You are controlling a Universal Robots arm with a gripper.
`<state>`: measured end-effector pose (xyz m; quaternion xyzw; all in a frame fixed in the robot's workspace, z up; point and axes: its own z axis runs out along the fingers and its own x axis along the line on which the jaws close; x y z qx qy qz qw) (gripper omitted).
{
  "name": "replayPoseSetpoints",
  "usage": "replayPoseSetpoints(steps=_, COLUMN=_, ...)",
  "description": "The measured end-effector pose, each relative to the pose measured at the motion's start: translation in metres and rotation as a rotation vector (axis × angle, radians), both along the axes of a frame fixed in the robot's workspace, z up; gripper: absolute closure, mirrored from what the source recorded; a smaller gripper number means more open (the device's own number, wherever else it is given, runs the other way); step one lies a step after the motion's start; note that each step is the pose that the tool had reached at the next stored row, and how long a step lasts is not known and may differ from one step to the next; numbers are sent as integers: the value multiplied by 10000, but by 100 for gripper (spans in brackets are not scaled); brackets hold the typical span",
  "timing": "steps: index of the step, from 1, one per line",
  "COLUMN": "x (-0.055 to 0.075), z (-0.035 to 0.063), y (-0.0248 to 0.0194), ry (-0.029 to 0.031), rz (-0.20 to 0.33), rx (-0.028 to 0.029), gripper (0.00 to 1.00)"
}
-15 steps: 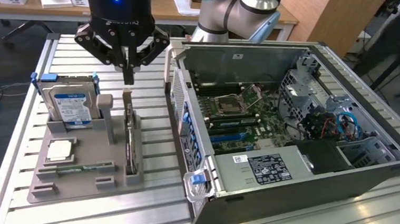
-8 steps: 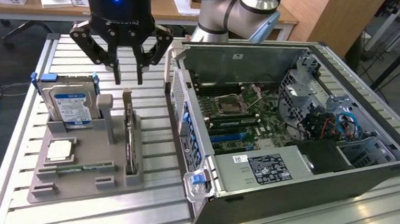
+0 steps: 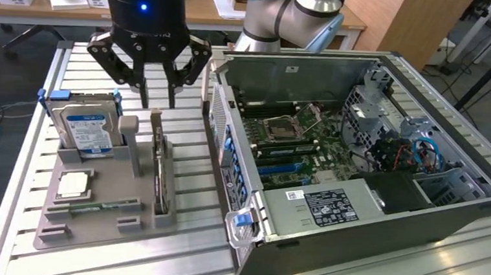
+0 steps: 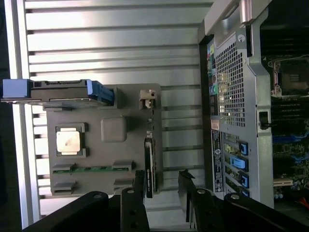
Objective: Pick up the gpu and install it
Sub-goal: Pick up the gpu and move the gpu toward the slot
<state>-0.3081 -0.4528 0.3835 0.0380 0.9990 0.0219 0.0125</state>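
Slatted metal table [image 3: 185, 263] carried a grey holder tray [image 3: 92, 225] and, toward the exterior view's right, an open computer case [image 3: 484, 188]. The gpu [image 3: 163, 174] stood on its long edge in a slot of that tray, between the hard drive [image 3: 86, 129] and the case, not yet lifted. Above the card's end farther from the exterior camera hung the pincer [image 3: 158, 99], its fingers apart and holding nothing. The card looked light and stiff yet fragile (as bare circuit boards tend to be), so a gentle squeeze across the exposed top edge, flat faces between the fingers, seemed the soundest hold.
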Motion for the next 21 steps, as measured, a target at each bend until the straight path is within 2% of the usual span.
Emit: replayPoseSetpoints(steps=21, x=0, z=-381, y=0, ry=7, rz=-1, rx=-1, gripper=59)
